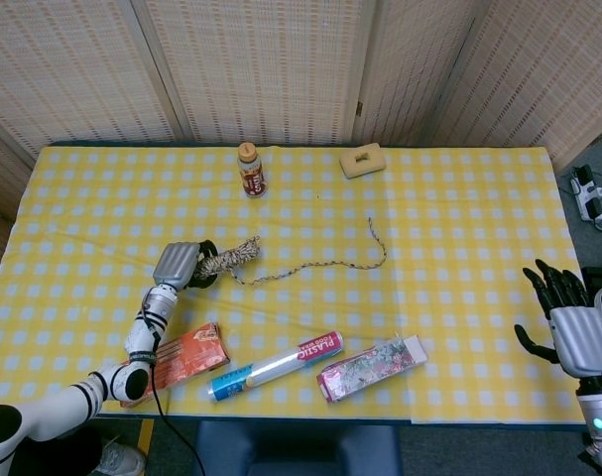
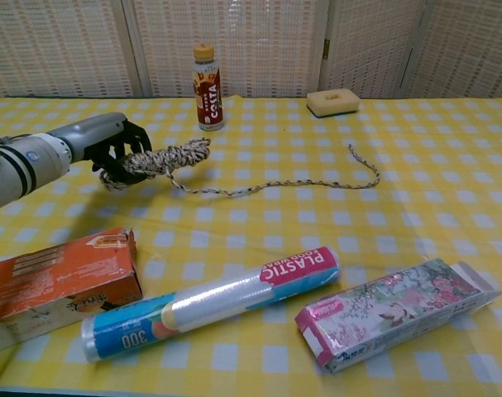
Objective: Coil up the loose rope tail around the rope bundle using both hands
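Observation:
My left hand [image 1: 179,265] [image 2: 108,149] grips the left end of the speckled rope bundle [image 1: 230,257] [image 2: 166,157] and holds it lifted off the yellow checked table [image 1: 459,218], its free end tilted up to the right. The loose rope tail [image 1: 325,264] [image 2: 300,184] trails right from the bundle along the cloth and curls up at its far end [image 1: 371,222]. My right hand [image 1: 565,322] hovers at the table's right front edge, fingers spread, holding nothing. It does not show in the chest view.
A brown drink bottle [image 1: 250,170] [image 2: 207,76] and a beige sponge [image 1: 362,159] [image 2: 332,102] stand at the back. Along the front lie an orange box [image 1: 177,362] [image 2: 56,281], a plastic wrap roll [image 1: 276,365] [image 2: 211,302] and a floral box [image 1: 371,367] [image 2: 397,311].

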